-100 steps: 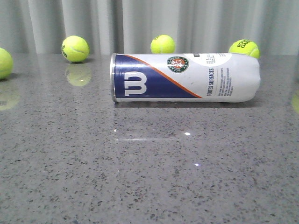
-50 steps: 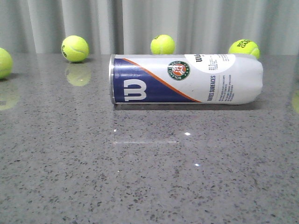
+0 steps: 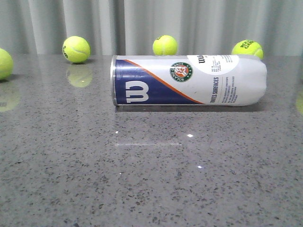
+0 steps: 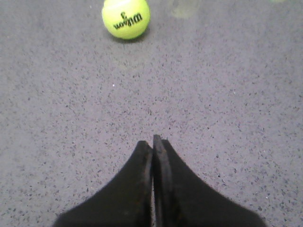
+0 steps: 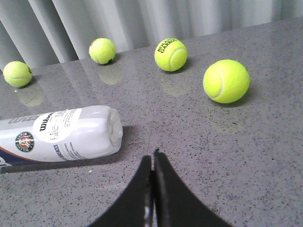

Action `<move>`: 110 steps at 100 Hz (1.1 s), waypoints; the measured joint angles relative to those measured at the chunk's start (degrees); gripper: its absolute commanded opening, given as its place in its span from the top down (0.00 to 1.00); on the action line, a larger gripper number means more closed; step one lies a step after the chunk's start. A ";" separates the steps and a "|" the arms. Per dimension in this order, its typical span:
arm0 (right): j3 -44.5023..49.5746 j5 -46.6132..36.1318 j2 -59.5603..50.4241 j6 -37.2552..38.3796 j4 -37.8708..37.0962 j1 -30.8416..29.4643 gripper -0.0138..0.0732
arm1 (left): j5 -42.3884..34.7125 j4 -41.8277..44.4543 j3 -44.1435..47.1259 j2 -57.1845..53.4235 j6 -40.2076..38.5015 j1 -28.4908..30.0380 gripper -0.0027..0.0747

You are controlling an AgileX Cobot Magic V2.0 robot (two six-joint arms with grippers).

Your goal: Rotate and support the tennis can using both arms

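The tennis can (image 3: 189,80) lies on its side across the grey table, its navy "W" panel toward the left and its white end toward the right. In the right wrist view the can's white end (image 5: 71,132) lies a short way from my right gripper (image 5: 153,156), which is shut and empty over bare table. My left gripper (image 4: 152,142) is shut too, empty, with only speckled table under it and the can out of that view. Neither arm shows in the front view.
Yellow-green tennis balls stand along the back by the curtain (image 3: 76,49) (image 3: 164,45) (image 3: 247,48), and one at the far left edge (image 3: 4,63). A Wilson ball (image 4: 126,18) lies ahead of the left gripper. Four balls (image 5: 171,54) (image 5: 226,81) sit beyond the right gripper.
The can has rolled slightly about its long axis, the W logo moving down and the white label patch coming further into view, and shifted a little. It has been still for the last half second.
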 measured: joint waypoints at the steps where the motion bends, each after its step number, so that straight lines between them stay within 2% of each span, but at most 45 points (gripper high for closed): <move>1: 0.00 0.00 0.00 0.00 0.00 0.00 0.92 | 0.37 0.00 -0.23 0.44 0.00 0.00 0.97; 4: 0.00 0.00 0.00 0.00 0.00 0.00 0.92 | 0.95 0.00 -1.34 2.55 0.00 0.00 0.94; 11: 0.00 0.00 0.00 0.00 0.00 0.00 0.92 | 2.29 0.00 -3.49 6.34 0.00 0.00 0.80; 23: 0.03 0.00 0.00 0.04 0.00 0.00 0.92 | 3.30 -0.33 -6.38 11.71 0.00 0.00 0.42; 29: 0.03 0.00 0.00 0.04 0.00 0.00 0.92 | 3.43 -0.38 -7.58 13.74 0.00 0.00 0.26; 33: 0.03 0.00 0.00 0.04 0.00 0.00 0.92 | 3.43 -0.38 -8.48 15.08 0.00 0.00 0.21; 48: 0.03 0.00 0.00 0.04 0.00 0.00 0.92 | 3.30 -2.31 -11.29 19.37 0.00 0.00 0.22; 71: 0.03 0.00 0.00 0.04 0.00 0.00 0.92 | 6.10 -15.65 -16.85 27.78 1.75 0.00 0.26; 83: 0.03 0.00 0.00 0.13 0.00 0.00 0.92 | 11.77 -24.85 -20.65 33.83 6.55 0.00 0.26; 110: 0.03 0.00 0.00 0.13 0.00 0.00 0.92 | 22.27 -51.49 -25.91 47.12 21.56 0.00 0.26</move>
